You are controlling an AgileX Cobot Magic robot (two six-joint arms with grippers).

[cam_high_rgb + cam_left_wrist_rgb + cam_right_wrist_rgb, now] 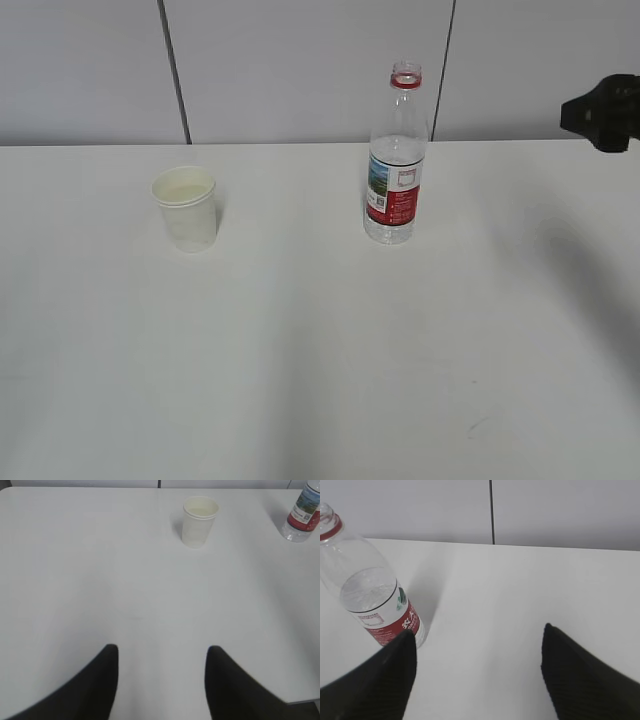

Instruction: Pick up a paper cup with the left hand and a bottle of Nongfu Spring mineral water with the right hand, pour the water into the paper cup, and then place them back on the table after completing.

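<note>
A white paper cup (185,207) stands upright on the white table (320,340), left of middle; it also shows in the left wrist view (199,521). A clear bottle (396,160) with a red label and red neck ring, no cap, stands upright right of middle, with water (369,590) filling its lower half. It shows in the left wrist view (302,513) and the right wrist view (370,587). My left gripper (162,652) is open and empty, well short of the cup, out of the exterior view. My right gripper (477,632) is open and empty, right of the bottle; part of the right arm (605,110) shows at the right edge.
A grey panelled wall (300,70) runs behind the table's far edge. The table's near right edge shows in the left wrist view (300,702).
</note>
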